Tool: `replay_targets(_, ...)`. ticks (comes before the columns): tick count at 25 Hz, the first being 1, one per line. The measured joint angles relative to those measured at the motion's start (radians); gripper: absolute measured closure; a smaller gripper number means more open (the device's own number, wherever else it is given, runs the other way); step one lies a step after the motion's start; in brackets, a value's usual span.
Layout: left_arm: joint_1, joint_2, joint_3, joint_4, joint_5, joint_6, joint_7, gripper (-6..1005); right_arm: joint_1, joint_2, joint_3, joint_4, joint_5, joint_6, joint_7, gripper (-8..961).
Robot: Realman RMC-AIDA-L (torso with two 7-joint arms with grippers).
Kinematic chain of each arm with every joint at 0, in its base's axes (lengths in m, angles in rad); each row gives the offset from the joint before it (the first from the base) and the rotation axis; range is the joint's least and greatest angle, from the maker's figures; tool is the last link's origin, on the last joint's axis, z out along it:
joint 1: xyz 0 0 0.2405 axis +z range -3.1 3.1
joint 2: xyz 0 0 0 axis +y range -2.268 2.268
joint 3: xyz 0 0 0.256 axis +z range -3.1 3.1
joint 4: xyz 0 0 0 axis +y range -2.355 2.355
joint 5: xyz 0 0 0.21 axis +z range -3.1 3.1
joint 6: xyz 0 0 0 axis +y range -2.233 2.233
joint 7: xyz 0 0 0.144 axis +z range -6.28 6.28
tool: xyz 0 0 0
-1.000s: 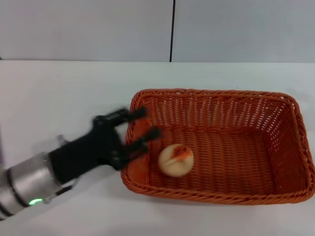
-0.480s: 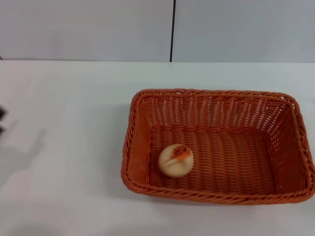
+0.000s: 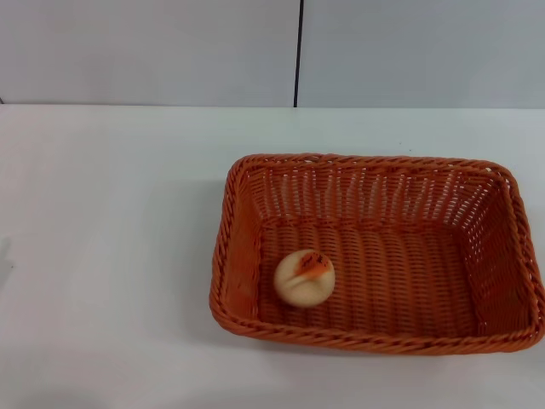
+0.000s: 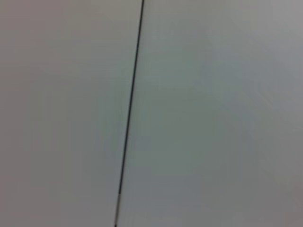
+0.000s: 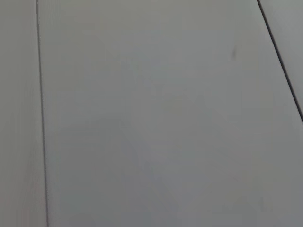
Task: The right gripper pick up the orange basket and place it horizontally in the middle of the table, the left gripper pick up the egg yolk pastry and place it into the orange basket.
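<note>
The orange basket lies lengthwise across the white table, right of centre in the head view. Inside it, near its front left corner, sits the egg yolk pastry, round and pale with an orange-red patch on top. Neither the left gripper nor the right gripper shows in any view. Both wrist views show only pale grey wall panels with dark seams.
A pale grey wall with a vertical dark seam rises behind the table's far edge. Bare white tabletop stretches to the left of the basket and in front of it.
The left arm, which was at the basket's left rim a second ago, has withdrawn to the left and left the head view. Basket and pastry have stayed in place.
</note>
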Motion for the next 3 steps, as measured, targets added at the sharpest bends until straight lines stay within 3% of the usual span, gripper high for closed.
replay_targets(3, 0.000, -0.002, -0.025, -0.013, -0.001, -0.004, 0.002, 189, 0.009, 0.001, 0.019, 0.007, 0.001, 0.001, -0.002, 203)
